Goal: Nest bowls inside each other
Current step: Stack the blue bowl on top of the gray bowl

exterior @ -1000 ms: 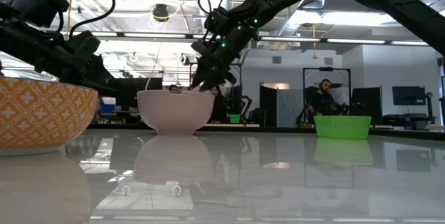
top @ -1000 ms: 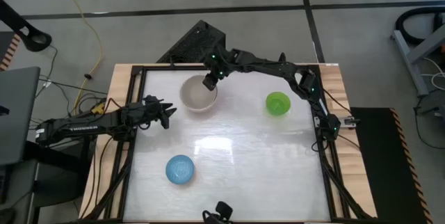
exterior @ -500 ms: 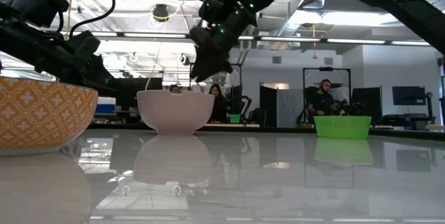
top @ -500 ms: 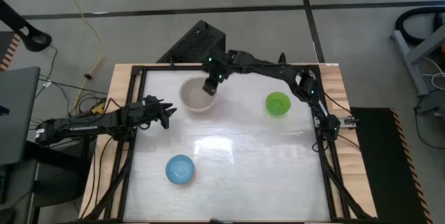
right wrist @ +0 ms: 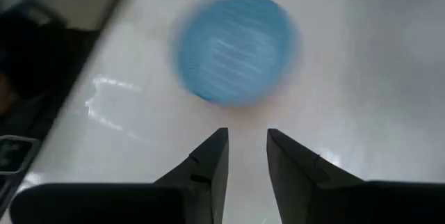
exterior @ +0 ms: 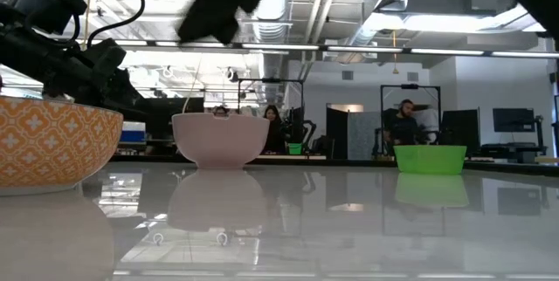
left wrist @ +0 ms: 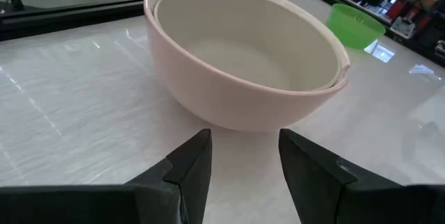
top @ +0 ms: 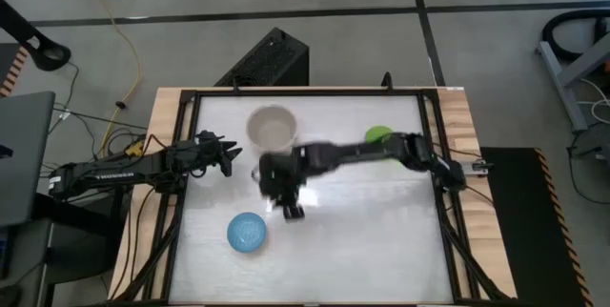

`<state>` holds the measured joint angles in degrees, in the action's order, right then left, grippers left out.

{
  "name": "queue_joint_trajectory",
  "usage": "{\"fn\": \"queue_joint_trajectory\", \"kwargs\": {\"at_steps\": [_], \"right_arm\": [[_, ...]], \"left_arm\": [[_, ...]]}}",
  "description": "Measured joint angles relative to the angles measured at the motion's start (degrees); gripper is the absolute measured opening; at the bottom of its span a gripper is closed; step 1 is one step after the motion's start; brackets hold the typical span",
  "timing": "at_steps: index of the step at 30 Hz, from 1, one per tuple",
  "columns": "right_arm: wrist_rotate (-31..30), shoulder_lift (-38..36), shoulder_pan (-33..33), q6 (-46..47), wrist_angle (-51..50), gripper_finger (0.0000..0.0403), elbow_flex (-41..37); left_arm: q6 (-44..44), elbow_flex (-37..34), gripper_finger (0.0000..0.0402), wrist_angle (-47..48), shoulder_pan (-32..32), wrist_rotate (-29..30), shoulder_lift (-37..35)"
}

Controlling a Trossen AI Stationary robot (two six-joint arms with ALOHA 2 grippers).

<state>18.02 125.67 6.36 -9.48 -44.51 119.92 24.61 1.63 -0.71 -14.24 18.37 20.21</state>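
Note:
Two large bowls sit nested at the table's far left, a cream-white one point(left wrist: 243, 43) inside a grey-beige one point(left wrist: 229, 106), also seen from above point(top: 272, 126). The small green bowl point(top: 378, 134) stands at the far right, partly under my right arm. The light blue bowl point(top: 247, 232) rests near the front left; its outer wall point(exterior: 52, 146) is orange-patterned. My right gripper point(top: 289, 210) hovers open and blurred above the table, with the blue bowl point(right wrist: 233, 46) ahead of its fingers. My left gripper point(top: 231, 159) waits open just left of the nested bowls.
Black frame rails point(top: 181, 183) run along the table's edges. A black box point(top: 272, 59) lies beyond the far edge. The middle and front right of the white tabletop point(top: 381, 240) hold nothing. People point(exterior: 403, 124) sit in the room behind.
My right gripper has risen off the nested bowls' rim and swung fast toward the table's near left, toward the blue bowl, rolling as it went. The nested bowls have stayed where they were.

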Motion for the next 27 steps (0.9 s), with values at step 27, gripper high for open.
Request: {"fn": "queue_joint_trajectory", "kwargs": {"at_steps": [27], "right_arm": [[-9.3,12.5,9.8,-17.7,19.1,0.0269,-0.2]], "left_arm": [[0.0,0.0,0.0158,0.0,0.0,-0.1,0.0]]}}
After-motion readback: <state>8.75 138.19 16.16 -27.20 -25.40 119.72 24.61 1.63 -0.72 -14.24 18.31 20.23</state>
